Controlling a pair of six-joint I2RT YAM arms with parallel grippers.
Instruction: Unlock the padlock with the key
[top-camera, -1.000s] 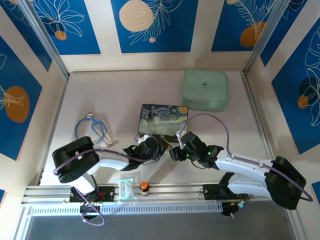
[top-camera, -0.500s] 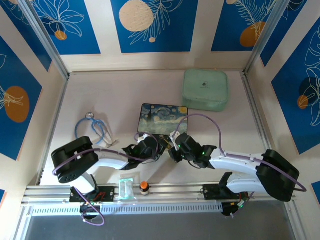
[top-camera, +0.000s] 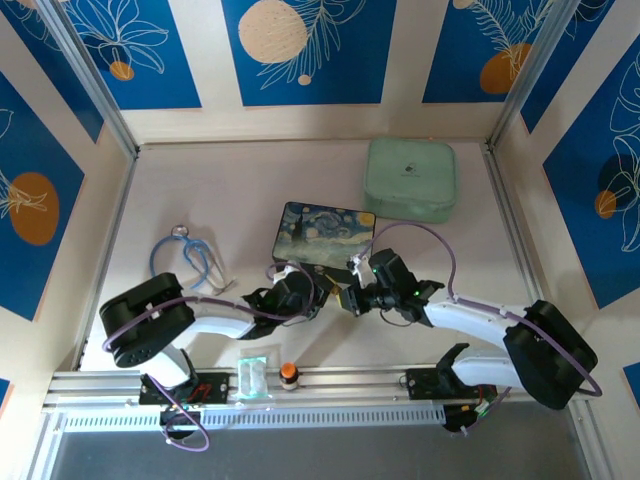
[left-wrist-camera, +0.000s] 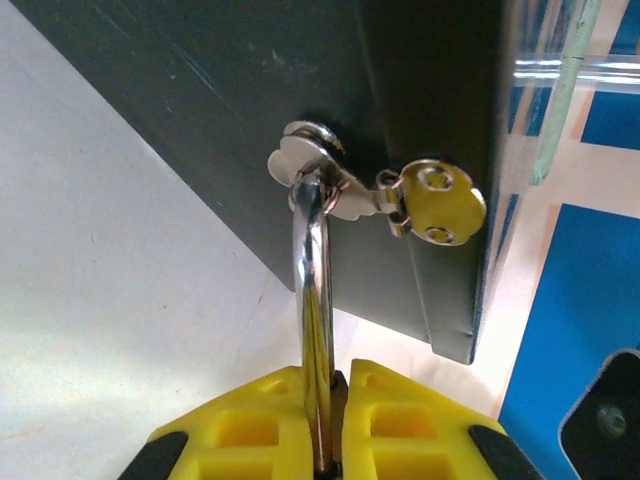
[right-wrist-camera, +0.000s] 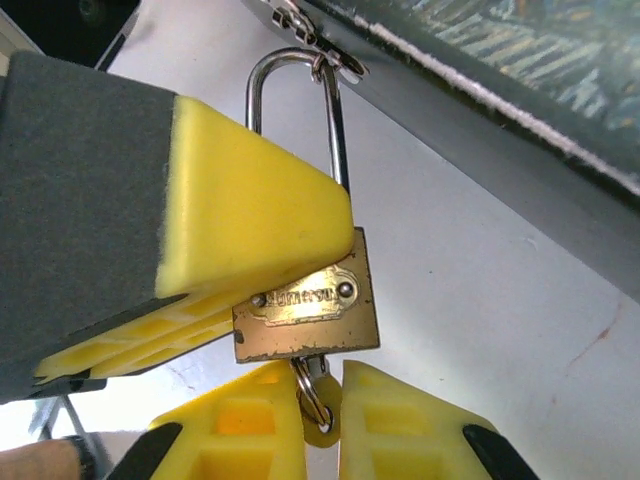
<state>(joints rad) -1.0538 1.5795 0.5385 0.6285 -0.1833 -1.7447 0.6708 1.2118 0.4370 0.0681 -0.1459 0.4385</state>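
The brass padlock (right-wrist-camera: 305, 305) hangs by its silver shackle (right-wrist-camera: 295, 100) from the hasp (left-wrist-camera: 335, 185) on the dark painted box (top-camera: 328, 235). My left gripper (left-wrist-camera: 335, 375) is shut on the padlock, and its yellow finger (right-wrist-camera: 250, 210) presses the lock body from the left. The key (right-wrist-camera: 320, 418), on a small ring, sticks out of the bottom of the lock. My right gripper (right-wrist-camera: 320, 420) is shut on it. Seen from above, the left gripper (top-camera: 305, 295) and right gripper (top-camera: 352, 298) meet in front of the box's near edge.
A mint green case (top-camera: 410, 178) lies at the back right. A blue stethoscope lies behind the left arm. An orange-capped knob (top-camera: 289, 373) and a clear packet (top-camera: 252, 375) sit on the front rail.
The right wrist has swung back and to the right while its fingertips stayed at the padlock. The left arm has hardly moved.
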